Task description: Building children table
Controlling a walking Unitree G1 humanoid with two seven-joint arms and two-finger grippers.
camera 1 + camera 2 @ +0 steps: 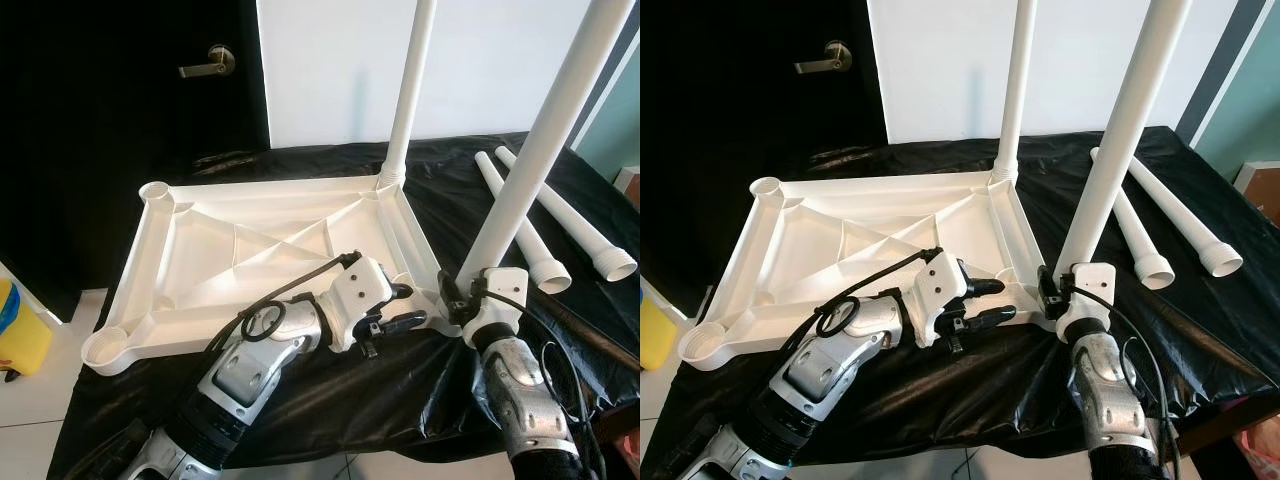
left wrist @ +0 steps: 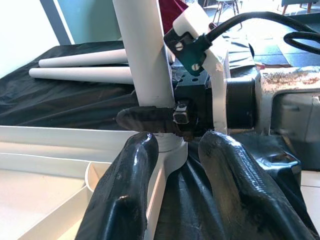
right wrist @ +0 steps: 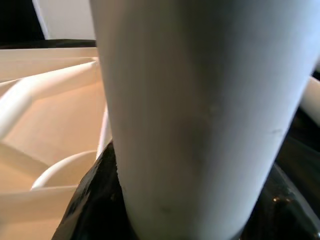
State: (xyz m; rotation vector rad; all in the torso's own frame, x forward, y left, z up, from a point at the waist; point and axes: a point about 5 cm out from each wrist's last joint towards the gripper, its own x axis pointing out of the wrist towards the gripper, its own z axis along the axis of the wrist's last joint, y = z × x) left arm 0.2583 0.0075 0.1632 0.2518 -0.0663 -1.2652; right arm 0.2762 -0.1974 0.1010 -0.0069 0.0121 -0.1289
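While upturned on black plastic sheeting (image 1: 330,390), white ribbed plastic tabletop (image 1: 250,250); right gripper (image 1: 460,292) pinching upright white tube leg (image 1: 540,150) at near corner socket; left gripper (image 1: 400,308) spread beside it; 2 spare legs (image 1: 530,235) lying nearby

The upturned tabletop (image 1: 250,260) lies on the desk (image 1: 400,390); two legs (image 1: 410,95) stand at its right corners, two loose legs (image 1: 520,225) farther right.

Black-draped table (image 1: 330,400) under upturned white tabletop (image 1: 200,250), 2 loose legs (image 1: 530,240).
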